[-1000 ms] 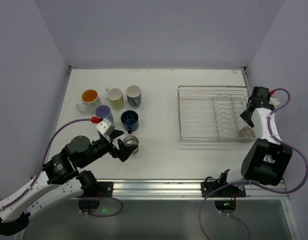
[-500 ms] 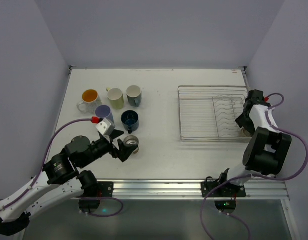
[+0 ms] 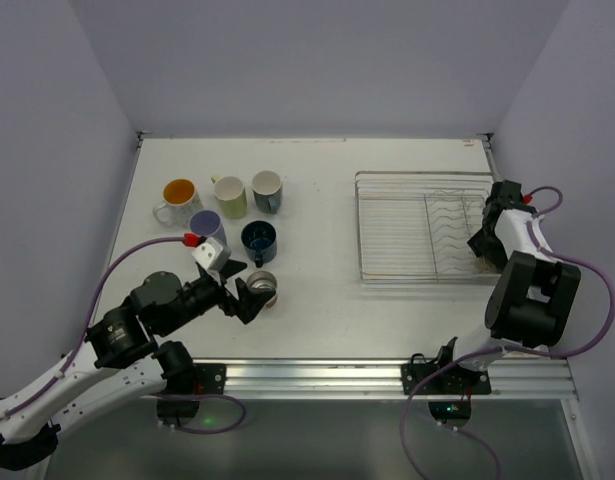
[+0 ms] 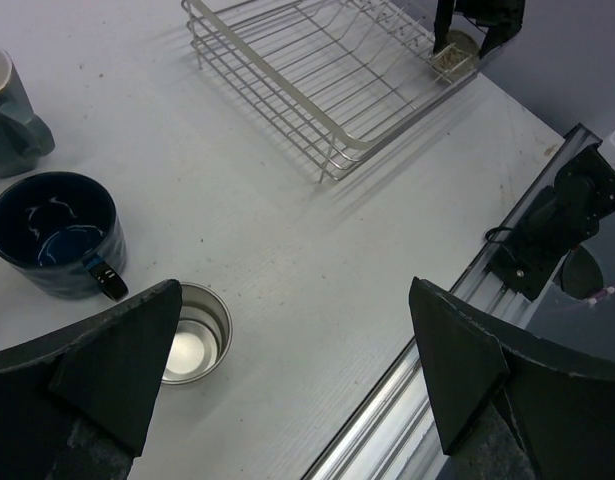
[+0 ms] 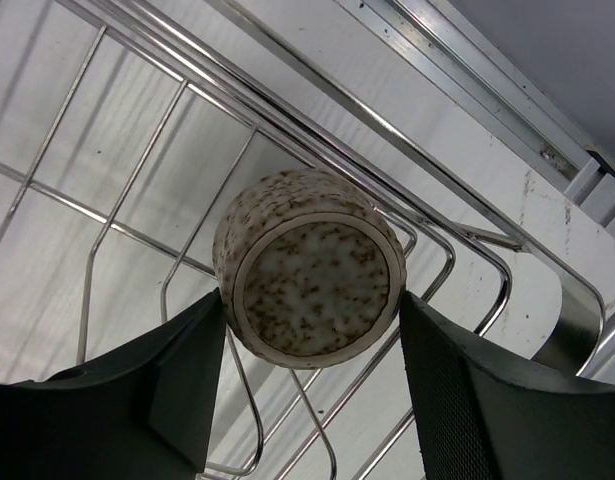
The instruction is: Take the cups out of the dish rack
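On the left half of the table (image 3: 317, 320), five cups (image 3: 230, 195) stand in a cluster, and the left gripper (image 3: 245, 297) is high above a sixth, the steel cup (image 4: 194, 345), with its jaws fully spread and nothing between them. To the right, the dish rack (image 3: 417, 175) sits well apart from that cluster. The speckled cream cup (image 5: 309, 265) is in the rack's near right corner, where the right gripper (image 5: 312, 310) clasps it, one finger against each side of the cup.
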`<control>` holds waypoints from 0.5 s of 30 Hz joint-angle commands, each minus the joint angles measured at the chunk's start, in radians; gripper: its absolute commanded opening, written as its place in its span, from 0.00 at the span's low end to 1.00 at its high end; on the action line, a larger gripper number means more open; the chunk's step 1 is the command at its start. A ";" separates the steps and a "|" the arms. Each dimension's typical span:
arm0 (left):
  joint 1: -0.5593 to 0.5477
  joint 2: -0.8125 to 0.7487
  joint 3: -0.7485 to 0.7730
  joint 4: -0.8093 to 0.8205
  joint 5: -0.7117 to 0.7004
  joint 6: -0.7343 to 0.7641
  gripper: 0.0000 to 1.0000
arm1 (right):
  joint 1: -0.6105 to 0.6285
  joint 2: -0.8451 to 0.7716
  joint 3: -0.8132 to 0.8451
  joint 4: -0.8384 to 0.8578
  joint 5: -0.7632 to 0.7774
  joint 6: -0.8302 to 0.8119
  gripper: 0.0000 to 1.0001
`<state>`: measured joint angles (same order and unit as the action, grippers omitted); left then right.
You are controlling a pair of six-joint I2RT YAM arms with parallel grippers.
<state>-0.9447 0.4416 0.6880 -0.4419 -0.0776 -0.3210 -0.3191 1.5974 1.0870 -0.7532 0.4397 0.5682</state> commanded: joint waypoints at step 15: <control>0.000 0.046 -0.002 0.020 -0.013 0.016 1.00 | 0.040 -0.341 -0.091 0.360 -0.041 -0.053 0.33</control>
<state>-0.9447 0.4744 0.6880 -0.4419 -0.0799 -0.3206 -0.2859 1.3087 0.9974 -0.4870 0.4156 0.5274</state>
